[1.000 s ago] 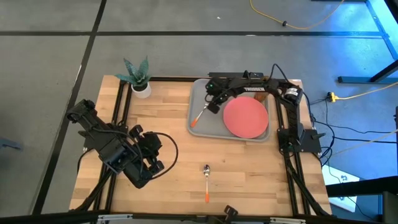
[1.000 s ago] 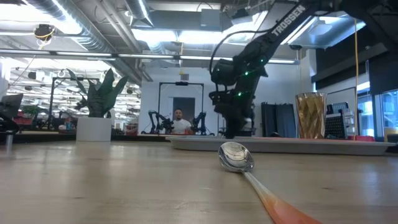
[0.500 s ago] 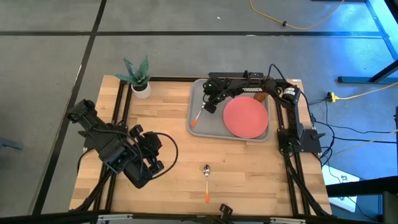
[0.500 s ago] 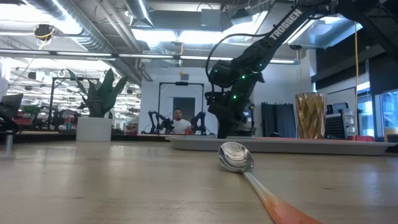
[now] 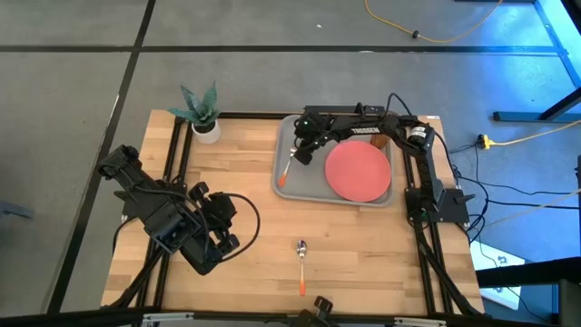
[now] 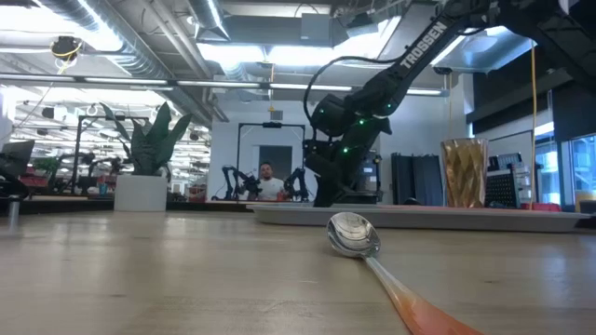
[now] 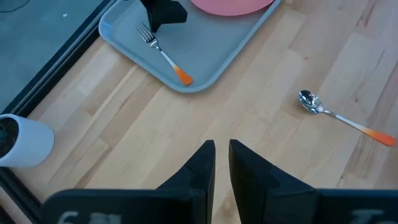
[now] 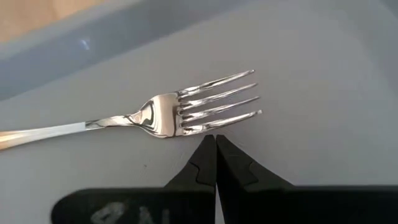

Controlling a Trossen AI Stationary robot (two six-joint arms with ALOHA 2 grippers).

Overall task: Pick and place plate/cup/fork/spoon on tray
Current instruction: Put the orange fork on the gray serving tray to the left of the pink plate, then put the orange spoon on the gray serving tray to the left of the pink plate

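The grey tray lies at the table's far right. The coral plate rests flat on the tray's right part. The fork lies flat on its left part, tines toward the far edge. The amber cup stands upright at the tray's far right, partly behind my right arm in the high view. The spoon lies on the table near the front edge. My right gripper is shut, low over the tray beside the fork's tines. My left gripper hangs over the table's left, open by a narrow gap. My right gripper's shut fingertips stand right next to the outermost tine of the fork, coming at it from the tray's right side. I cannot tell whether they touch it. The fork lies flat on the tray.
A white pot with a green plant stands at the far left corner. Bare wood lies between the tray and the spoon and across the table's middle. A person shows far off in the room beyond the table.
My right gripper has gone a little toward the table's left edge and lower over the tray, staying shut. The fork's tine end has swung slightly, so the fork lies more nearly in line with the tray's left rim; its orange handle end has stayed put.
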